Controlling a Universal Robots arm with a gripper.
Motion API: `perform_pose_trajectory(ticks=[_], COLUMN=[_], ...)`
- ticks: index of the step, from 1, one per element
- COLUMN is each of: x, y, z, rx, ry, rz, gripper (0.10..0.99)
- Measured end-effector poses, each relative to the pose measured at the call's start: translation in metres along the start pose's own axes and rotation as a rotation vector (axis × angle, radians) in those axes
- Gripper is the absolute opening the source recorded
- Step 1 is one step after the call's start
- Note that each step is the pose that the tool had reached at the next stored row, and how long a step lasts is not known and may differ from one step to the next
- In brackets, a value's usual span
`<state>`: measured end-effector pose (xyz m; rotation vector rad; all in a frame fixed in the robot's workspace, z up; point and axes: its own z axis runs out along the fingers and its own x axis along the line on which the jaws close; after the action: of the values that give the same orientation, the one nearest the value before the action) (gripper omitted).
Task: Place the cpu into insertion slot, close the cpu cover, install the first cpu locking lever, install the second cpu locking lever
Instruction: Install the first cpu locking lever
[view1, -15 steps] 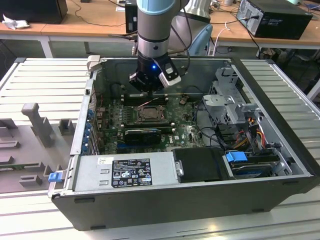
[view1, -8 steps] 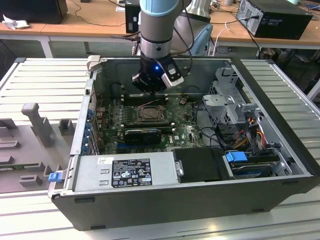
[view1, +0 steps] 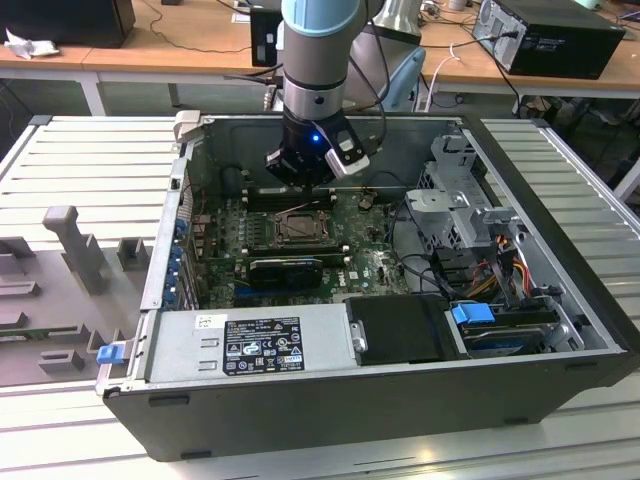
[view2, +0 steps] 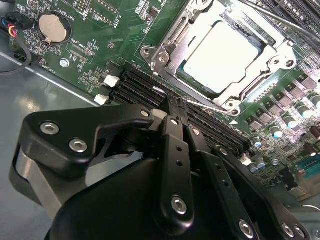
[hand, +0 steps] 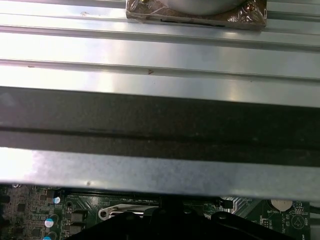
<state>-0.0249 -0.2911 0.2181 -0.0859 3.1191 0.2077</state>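
The gripper (view2: 172, 107) hangs over the green motherboard (view2: 100, 35) inside the open computer case (view1: 560, 250), its black fingers (view2: 175, 145) pressed together on nothing, tips just above the long black card slots (view2: 145, 82). Just nearer the exterior camera, the cpu (view2: 222, 55) lies seated in the insertion slot (view1: 298, 226), with the cpu cover (view2: 165, 50) shut down around its pale face

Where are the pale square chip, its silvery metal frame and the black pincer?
Pale square chip (view2: 220, 57), second wrist view, middle of its face.
Silvery metal frame (view2: 172, 42), second wrist view, side bar.
Black pincer (view2: 175, 102), second wrist view, fingertips.
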Motion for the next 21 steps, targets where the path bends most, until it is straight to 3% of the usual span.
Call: perform_pose_trajectory(ticks=[11,21], x=[-0.0029,-0.0040], y=[-0.0004,-0.0015], z=[0.0019,0.0100], rx=[0.001,0.007], ry=[0.0001,0.0006], rz=[0.000,-0.001], gripper=[0.106,0.106])
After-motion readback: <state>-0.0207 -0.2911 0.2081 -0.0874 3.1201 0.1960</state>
